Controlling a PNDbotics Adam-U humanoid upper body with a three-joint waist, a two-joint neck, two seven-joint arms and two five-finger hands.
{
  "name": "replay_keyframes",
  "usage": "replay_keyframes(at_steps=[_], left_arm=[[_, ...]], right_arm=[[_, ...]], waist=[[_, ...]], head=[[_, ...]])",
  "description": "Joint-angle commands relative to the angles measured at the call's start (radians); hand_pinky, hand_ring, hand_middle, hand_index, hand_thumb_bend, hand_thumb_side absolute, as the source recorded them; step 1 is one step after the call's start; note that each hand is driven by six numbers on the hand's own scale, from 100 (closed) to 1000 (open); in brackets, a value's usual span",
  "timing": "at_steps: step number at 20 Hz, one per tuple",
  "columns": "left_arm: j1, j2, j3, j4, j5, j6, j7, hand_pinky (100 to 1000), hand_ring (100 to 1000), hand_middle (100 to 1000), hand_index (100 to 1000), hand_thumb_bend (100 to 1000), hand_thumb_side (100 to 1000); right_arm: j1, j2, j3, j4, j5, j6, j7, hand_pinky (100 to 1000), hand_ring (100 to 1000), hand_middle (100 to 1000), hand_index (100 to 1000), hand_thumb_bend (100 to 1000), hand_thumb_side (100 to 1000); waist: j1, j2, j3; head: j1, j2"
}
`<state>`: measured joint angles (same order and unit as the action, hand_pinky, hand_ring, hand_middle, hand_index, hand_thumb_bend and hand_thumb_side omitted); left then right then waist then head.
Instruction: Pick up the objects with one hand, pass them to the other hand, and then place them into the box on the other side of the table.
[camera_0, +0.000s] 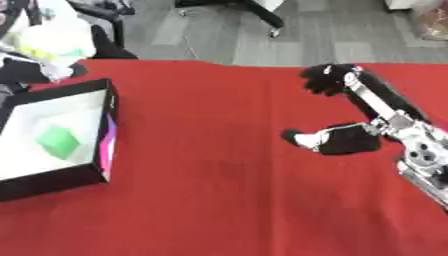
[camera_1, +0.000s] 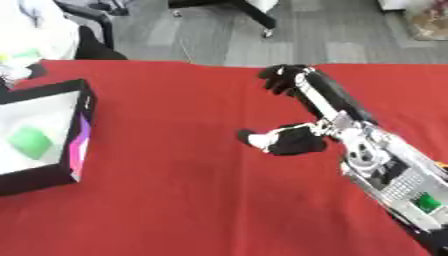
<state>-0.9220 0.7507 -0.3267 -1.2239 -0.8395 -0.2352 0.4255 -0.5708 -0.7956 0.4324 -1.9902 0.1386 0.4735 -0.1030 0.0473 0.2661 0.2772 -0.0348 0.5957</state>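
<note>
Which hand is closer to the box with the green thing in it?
Only the right hand shows, so it can't be compared. It hangs over the red table, well right of the box holding the green object. The left hand isn't in view.

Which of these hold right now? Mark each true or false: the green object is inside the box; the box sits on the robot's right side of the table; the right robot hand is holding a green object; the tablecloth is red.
1. The green object lies inside the box. True.
2. The box sits on the robot's right side of the table. False: it is at the left edge.
3. The right robot hand holds a green object. False: no green object shows in it, and its fingers look spread over bare cloth.
4. The tablecloth is red. True.
</note>
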Motion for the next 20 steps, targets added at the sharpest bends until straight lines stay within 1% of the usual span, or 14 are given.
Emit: replay_keyframes(at_steps=[1, 2, 4, 7, 9, 10, 11, 12, 13, 14, 15, 16, 17, 20], left_arm=[[-0.008, 0.035, 0.028, 0.047, -0.037, -0.017, 0.004, 100, 100, 100, 136, 767, 320], [-0.008, 0.032, 0.030, 0.065, -0.045, -0.019, 0.005, 100, 100, 100, 136, 757, 322], [-0.007, 0.027, 0.030, 0.093, -0.064, -0.029, 0.003, 104, 100, 109, 143, 718, 386], [-0.004, 0.020, 0.038, 0.125, -0.101, -0.046, 0.000, 113, 100, 113, 146, 696, 412], [0.000, 0.016, 0.045, 0.147, -0.120, -0.046, 0.001, 107, 100, 123, 151, 674, 398], [0.002, 0.014, 0.049, 0.158, -0.123, -0.045, 0.004, 100, 108, 151, 167, 652, 373], [0.004, 0.011, 0.055, 0.171, -0.118, -0.045, 0.008, 163, 230, 240, 234, 621, 375], [0.006, 0.009, 0.058, 0.182, -0.106, -0.044, 0.010, 262, 323, 318, 320, 600, 399], [0.006, 0.008, 0.059, 0.191, -0.095, -0.044, 0.004, 507, 479, 436, 470, 589, 477], [0.007, 0.009, 0.057, 0.200, -0.091, -0.043, -0.011, 649, 579, 537, 605, 625, 557], [0.007, 0.010, 0.057, 0.206, -0.093, -0.041, -0.029, 830, 709, 646, 736, 652, 610], [0.007, 0.011, 0.058, 0.212, -0.100, -0.037, -0.053, 907, 796, 742, 818, 690, 633], [0.007, 0.012, 0.058, 0.217, -0.114, -0.035, -0.085, 946, 840, 789, 864, 725, 622], [0.003, 0.017, 0.068, 0.221, -0.179, -0.017, -0.158, 972, 846, 799, 871, 765, 656]], right_arm=[[-0.008, -0.033, -0.022, -0.010, -0.005, -0.001, -0.025, 772, 742, 694, 826, 557, 248], [-0.008, -0.034, -0.025, -0.010, -0.008, -0.004, -0.033, 772, 742, 694, 825, 554, 247], [-0.011, -0.034, -0.029, -0.010, -0.011, -0.006, -0.044, 771, 739, 691, 821, 537, 241], [-0.016, -0.033, -0.034, -0.010, -0.013, -0.010, -0.056, 769, 735, 687, 814, 540, 241], [-0.013, -0.031, -0.037, -0.010, -0.014, -0.009, -0.065, 769, 733, 685, 807, 515, 231], [-0.011, -0.030, -0.038, -0.010, -0.015, -0.007, -0.069, 768, 732, 683, 800, 485, 212], [-0.010, -0.028, -0.039, -0.010, -0.017, -0.005, -0.073, 766, 731, 681, 796, 488, 212], [-0.009, -0.026, -0.041, -0.010, -0.020, -0.004, -0.077, 766, 731, 681, 796, 490, 214], [-0.010, -0.025, -0.042, -0.010, -0.023, -0.004, -0.080, 766, 731, 682, 796, 490, 215], [-0.010, -0.024, -0.042, -0.010, -0.025, -0.004, -0.082, 766, 732, 682, 796, 491, 215], [-0.011, -0.024, -0.042, -0.010, -0.025, -0.004, -0.083, 765, 731, 682, 795, 492, 215], [-0.011, -0.023, -0.043, -0.010, -0.025, -0.004, -0.085, 765, 731, 682, 794, 491, 215], [-0.011, -0.024, -0.043, -0.010, -0.025, -0.003, -0.086, 766, 732, 683, 795, 492, 215], [-0.009, -0.024, -0.044, -0.010, -0.028, -0.004, -0.087, 765, 731, 682, 795, 500, 219]], waist=[[-0.001, -0.033, -0.003], [0.000, -0.032, -0.004], [0.000, -0.030, -0.007], [-0.002, -0.026, -0.008], [-0.005, -0.023, -0.009], [-0.006, -0.021, -0.010], [-0.007, -0.020, -0.010], [-0.008, -0.018, -0.010], [-0.008, -0.017, -0.010], [-0.008, -0.016, -0.009], [-0.008, -0.015, -0.008], [-0.008, -0.015, -0.008], [-0.008, -0.014, -0.008], [-0.007, -0.015, -0.007]], head=[[0.041, -0.001], [0.049, 0.000], [0.053, 0.006], [0.052, 0.009], [0.055, 0.009], [0.055, 0.008], [0.055, 0.006], [0.056, 0.005], [0.056, 0.005], [0.056, 0.005], [0.056, 0.006], [0.054, 0.006], [0.052, 0.007], [0.043, 0.007]])
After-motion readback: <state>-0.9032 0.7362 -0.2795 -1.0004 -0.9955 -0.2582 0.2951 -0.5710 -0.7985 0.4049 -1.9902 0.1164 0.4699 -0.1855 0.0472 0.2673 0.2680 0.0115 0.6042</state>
